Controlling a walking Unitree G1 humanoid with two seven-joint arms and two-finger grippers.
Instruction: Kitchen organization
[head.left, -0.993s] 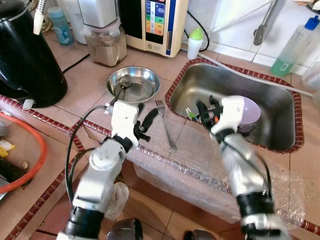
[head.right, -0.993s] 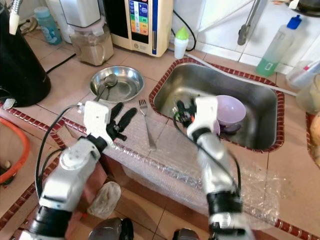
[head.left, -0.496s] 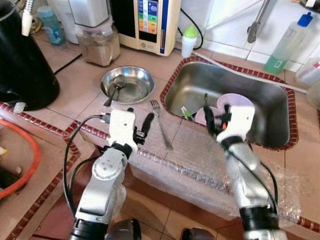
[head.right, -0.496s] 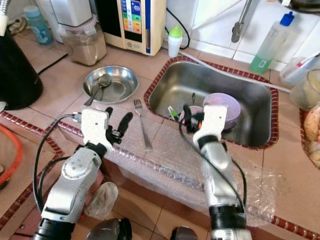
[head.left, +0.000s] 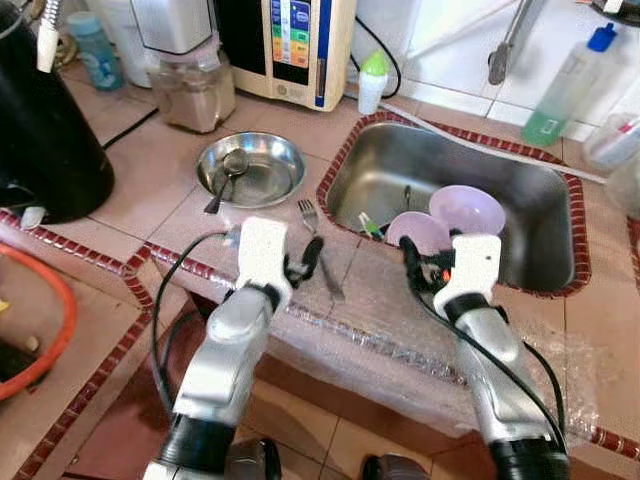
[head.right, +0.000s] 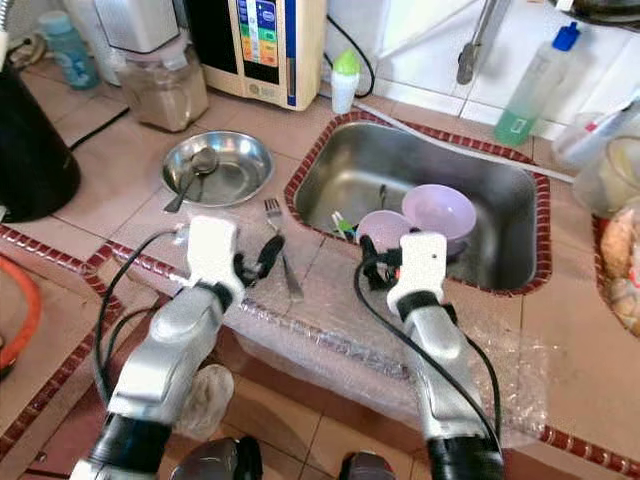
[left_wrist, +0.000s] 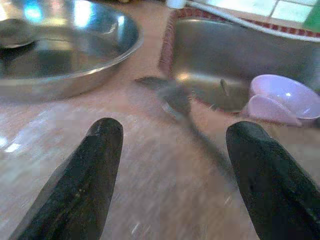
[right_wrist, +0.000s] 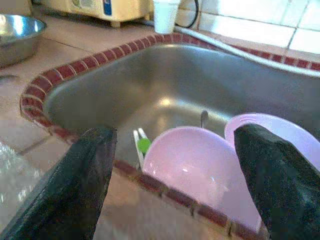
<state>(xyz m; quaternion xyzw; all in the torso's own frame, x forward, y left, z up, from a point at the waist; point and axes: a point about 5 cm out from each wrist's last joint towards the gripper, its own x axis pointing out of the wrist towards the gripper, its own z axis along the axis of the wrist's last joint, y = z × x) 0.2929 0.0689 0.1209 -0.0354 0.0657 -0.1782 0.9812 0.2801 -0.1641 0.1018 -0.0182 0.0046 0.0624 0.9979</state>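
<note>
A metal fork (head.left: 320, 247) lies on the tiled counter between a steel bowl (head.left: 250, 168) holding a spoon and the sink (head.left: 365, 165). My left gripper (head.left: 305, 261) is open just short of the fork's handle, and the left wrist view has the fork (left_wrist: 172, 97) lying ahead between its fingers (left_wrist: 85, 185). Two purple bowls (head.left: 467, 208) (head.left: 418, 231) rest in the sink. My right gripper (head.left: 420, 272) hovers open over the sink's near rim, facing the nearer purple bowl (right_wrist: 190, 165). Green-tipped utensils (right_wrist: 142, 145) lie beside that bowl.
Bubble wrap (head.left: 400, 340) covers the counter's front edge under both arms. A black kettle (head.left: 50, 120) stands at the left, a blender jar (head.left: 190, 80) and a microwave at the back. A green soap bottle (head.left: 570, 80) stands behind the sink.
My right gripper has drawn back from inside the sink to above its near rim. My left gripper has edged right, closer to the fork. The camera has shifted a little.
</note>
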